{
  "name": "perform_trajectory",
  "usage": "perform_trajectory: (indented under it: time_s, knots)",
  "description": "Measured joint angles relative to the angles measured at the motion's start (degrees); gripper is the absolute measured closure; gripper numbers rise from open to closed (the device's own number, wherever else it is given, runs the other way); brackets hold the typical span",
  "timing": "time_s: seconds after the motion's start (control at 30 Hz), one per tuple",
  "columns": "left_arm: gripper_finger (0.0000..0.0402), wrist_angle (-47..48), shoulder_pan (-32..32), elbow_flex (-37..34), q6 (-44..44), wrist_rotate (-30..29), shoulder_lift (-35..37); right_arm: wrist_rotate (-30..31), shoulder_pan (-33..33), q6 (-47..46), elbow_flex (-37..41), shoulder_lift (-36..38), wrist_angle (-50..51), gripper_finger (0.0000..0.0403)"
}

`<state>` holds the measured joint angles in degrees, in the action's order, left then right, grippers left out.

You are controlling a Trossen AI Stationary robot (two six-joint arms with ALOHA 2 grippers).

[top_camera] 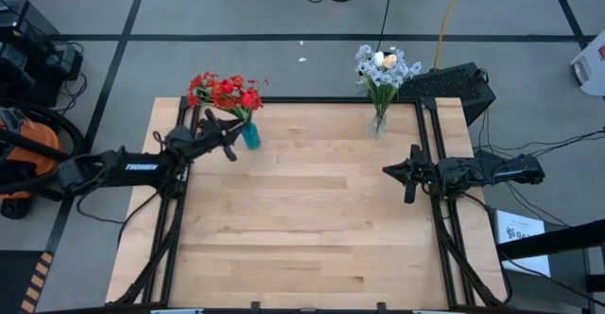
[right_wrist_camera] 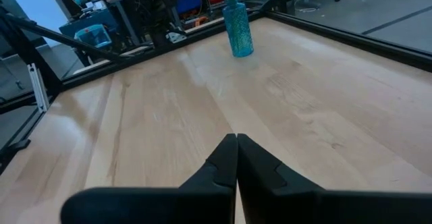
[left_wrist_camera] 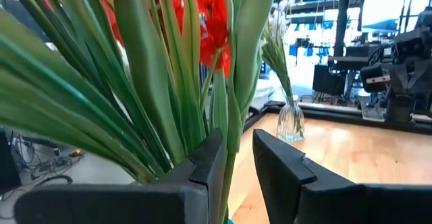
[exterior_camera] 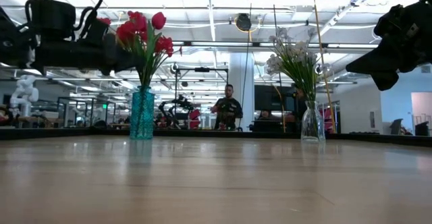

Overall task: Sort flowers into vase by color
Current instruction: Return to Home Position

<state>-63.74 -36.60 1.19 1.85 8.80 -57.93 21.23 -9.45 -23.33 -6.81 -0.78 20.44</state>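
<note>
A blue vase (top_camera: 250,136) holds red flowers (top_camera: 225,92) at the table's far left; it also shows in the low view (exterior_camera: 142,113). A clear glass vase (top_camera: 378,123) holds pale white flowers (top_camera: 383,68) at the far right. Both vases stand upright on their bases. My left gripper (top_camera: 228,136) is open right beside the blue vase, among the red flowers' green stems (left_wrist_camera: 169,96), with one stem (left_wrist_camera: 233,140) between its fingers. My right gripper (top_camera: 398,173) is shut and empty above the table's right side. My left gripper comes level from the table's left, with its fingers on either side of a green stem (left_wrist_camera: 233,150) of the red bunch, above the blue vase. The stem runs close along one finger (left_wrist_camera: 210,160). Whether the finger touches it, I cannot tell.
Black frame rails (top_camera: 427,134) run along the table's left, right and far sides. Bare wood (top_camera: 302,219) lies between the arms and toward the near edge. A black box (top_camera: 449,85) sits behind the far right corner. A person (exterior_camera: 228,109) stands in the room beyond.
</note>
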Motion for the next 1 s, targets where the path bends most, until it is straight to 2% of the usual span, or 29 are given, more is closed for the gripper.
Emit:
perform_trajectory:
  time_s: [0.47, 0.57, 0.7, 0.87, 1.0]
  knots:
    - [0.0314, 0.24, 0.0, 0.0, -0.03, 0.06, 6.04, -0.04, -0.02, 0.0, 0.0, 0.0, -0.01, 0.0403]
    - [0.0315, 0.24, 0.0, 0.0, -0.04, 1.88, 8.1, -0.04, -0.02, 0.0, 0.0, 0.0, 0.01, 0.0403]
    - [0.0317, 0.49, 0.0, 0.0, -1.09, 7.65, 11.07, -0.04, -0.02, 0.0, 0.0, 0.0, 0.0, 0.0403]
    - [0.0318, 9.19, 0.5, 0.0, -10.25, 9.54, 14.17, -0.02, -0.01, 0.0, 0.0, 0.0, 0.01, 0.0403]
    - [0.032, 16.68, 5.34, 0.82, -8.16, 9.41, 15.48, 0.11, -0.02, 0.0, 0.0, 0.02, -0.01, 0.0403]
